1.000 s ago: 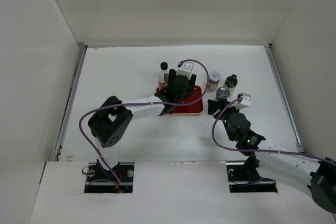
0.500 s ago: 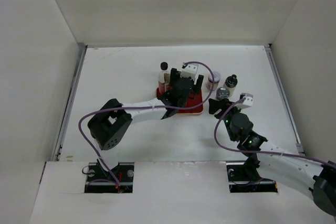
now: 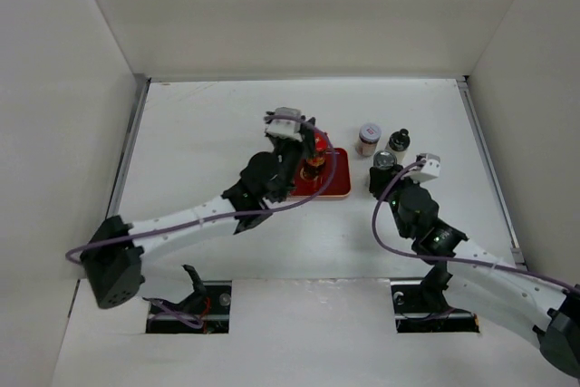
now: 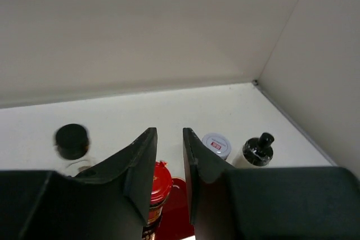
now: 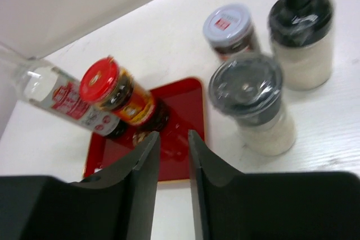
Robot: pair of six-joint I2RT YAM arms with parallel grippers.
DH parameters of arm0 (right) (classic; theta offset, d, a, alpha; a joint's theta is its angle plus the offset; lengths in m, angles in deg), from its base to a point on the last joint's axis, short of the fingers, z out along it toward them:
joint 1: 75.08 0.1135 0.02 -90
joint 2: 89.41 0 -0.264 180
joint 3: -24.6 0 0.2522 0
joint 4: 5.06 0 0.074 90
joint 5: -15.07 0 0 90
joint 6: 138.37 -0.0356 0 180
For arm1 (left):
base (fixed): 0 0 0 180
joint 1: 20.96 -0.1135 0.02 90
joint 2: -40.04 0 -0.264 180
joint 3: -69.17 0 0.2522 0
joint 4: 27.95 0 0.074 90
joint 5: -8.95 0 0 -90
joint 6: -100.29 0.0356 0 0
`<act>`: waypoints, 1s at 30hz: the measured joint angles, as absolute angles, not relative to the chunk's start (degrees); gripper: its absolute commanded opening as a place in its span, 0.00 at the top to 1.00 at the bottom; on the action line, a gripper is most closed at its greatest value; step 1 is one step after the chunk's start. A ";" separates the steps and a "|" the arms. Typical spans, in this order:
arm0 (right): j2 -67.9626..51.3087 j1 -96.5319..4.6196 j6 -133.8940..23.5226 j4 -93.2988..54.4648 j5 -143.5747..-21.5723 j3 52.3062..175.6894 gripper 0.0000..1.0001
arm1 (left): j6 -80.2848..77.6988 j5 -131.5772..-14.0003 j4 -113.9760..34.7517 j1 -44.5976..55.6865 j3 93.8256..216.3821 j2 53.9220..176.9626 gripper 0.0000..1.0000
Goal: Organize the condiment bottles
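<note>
The red-capped jar (image 3: 314, 148) stands on the red tray (image 3: 335, 186). My left gripper (image 3: 301, 140) hovers above it, jaws nearly together and empty; in the left wrist view (image 4: 169, 139) the jar (image 4: 160, 184) sits below the fingers. The tall black-capped bottle (image 4: 72, 140) stands left of the jar and is hidden in the top view. The pinkish-white-lidded jar (image 3: 369, 138), the dark-knobbed bottle (image 3: 399, 140) and the grey-capped shaker (image 3: 384, 161) stand right of the tray. My right gripper (image 3: 379, 180) is empty, just in front of the shaker (image 5: 250, 99), with a narrow slit between its jaws (image 5: 174, 139).
White walls close in the table at the back and both sides. The left arm stretches diagonally from the near left corner to the tray. The tray's right half (image 5: 185, 105) is bare.
My left arm has risen higher above the tray, uncovering the red-capped jar standing there. My right gripper has stayed almost in place, by the shaker.
</note>
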State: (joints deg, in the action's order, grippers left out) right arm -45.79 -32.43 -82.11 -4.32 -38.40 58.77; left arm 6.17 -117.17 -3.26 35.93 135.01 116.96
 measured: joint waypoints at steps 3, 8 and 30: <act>-44.76 -35.47 -80.77 -6.53 -37.37 61.74 0.29 | 4.68 -119.59 -0.59 34.33 127.21 107.56 0.73; -38.75 -41.78 -78.61 -8.56 -36.63 67.07 0.09 | -1.70 -125.26 -1.75 27.47 112.67 94.89 0.69; -17.82 -46.92 -75.77 -13.74 -41.61 75.07 0.39 | -28.06 -113.56 -10.36 5.31 95.14 90.78 0.51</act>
